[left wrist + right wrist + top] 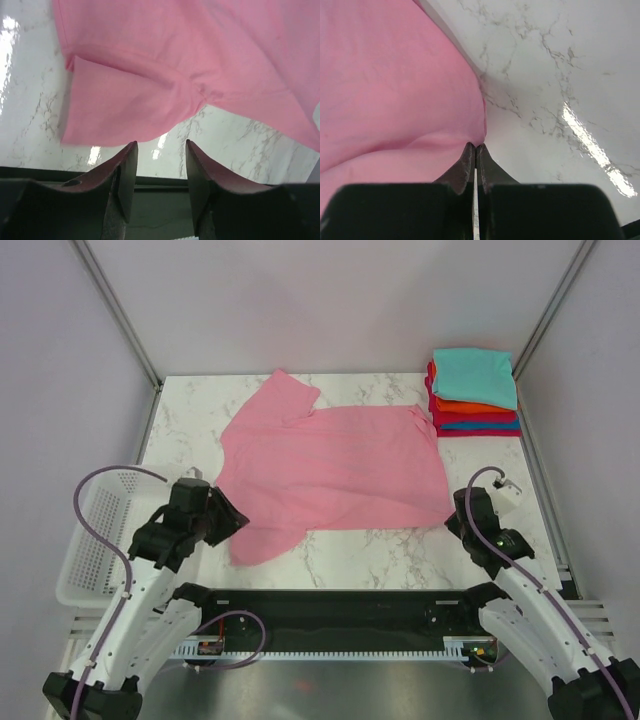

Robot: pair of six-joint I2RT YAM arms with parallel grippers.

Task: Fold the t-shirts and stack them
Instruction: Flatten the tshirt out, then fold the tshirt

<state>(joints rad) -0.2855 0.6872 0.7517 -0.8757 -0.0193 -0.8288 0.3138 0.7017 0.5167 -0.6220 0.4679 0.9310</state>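
- Hovering low at the near-left, about 8 o'clock on the worktop [370, 550], the left fingers [125, 170] stand partly apart with nothing between them. The pink sleeve hem lies just beyond their tips, apart from them.
- At 4 o'clock the right fingers [467, 165] are pressed together, their tips right at the near-right hem corner of the pink shirt [340, 465]. Whether any cloth is pinched there cannot be made out. From above, the wrist hides that corner.
- A bare marble strip runs along the near edge between the two arms, with more open room at 5 o'clock, right of the hem corner.
- A white mesh basket [85, 560] sits off the worktop's left edge at 9 o'clock. The left arm and its cable cover part of it.
- The pink shirt lies spread and rumpled across the middle, one sleeve reaching toward 7 o'clock and the other toward 11 o'clock. Each wrist view cuts it off, showing only a patch.
- Open marble shows at 10 o'clock and in a thin band along the far edge.
- At 1 o'clock, in the far-right corner, the folded stack [475, 400] sits just beside the shirt's far-right edge. The teal tee [475, 375] on top hides the rest, leaving only orange, red and blue edges.
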